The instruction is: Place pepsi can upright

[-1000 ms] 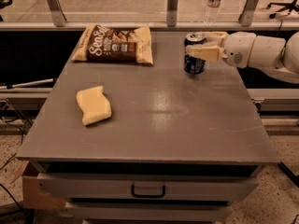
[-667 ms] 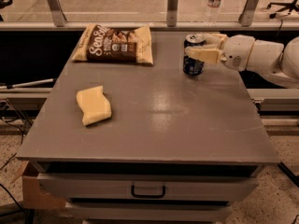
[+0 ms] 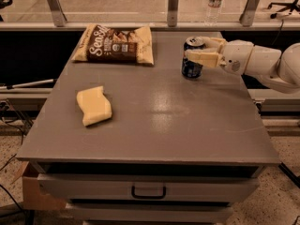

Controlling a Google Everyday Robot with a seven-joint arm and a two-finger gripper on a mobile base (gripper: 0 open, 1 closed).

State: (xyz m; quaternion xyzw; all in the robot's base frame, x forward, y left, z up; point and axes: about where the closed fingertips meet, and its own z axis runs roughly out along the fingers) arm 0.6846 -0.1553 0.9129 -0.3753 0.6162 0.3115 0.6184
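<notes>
The cream-coloured two-finger pincer (image 3: 196,49) reaches in from the right over the far right part of the table. It is opening around the upper half of the small dark blue aluminium pepsi can (image 3: 191,68). One finger crosses the can's near side just under the silver top and the other sits behind it. The white arm runs off to the right edge of the view.

Compared with a second ago, the pincer and can have come down together a little. The can's attitude is unchanged: silver top up, body vertical. Its base now looks to be resting on the flat grey table (image 3: 154,125). My reading is that the placing is nearly finished, and what remains is backing away without nudging the can over.

The can is between the fingers, with its lower half showing below them. It stands near the far right corner, back from the right edge.

Well to the left along the far edge lies a brown-and-cream snack bag (image 3: 115,45). A pale yellow sponge-like block (image 3: 93,105) lies on the near left. A clear plastic water bottle (image 3: 214,3) stands beyond the rail, off the table.
</notes>
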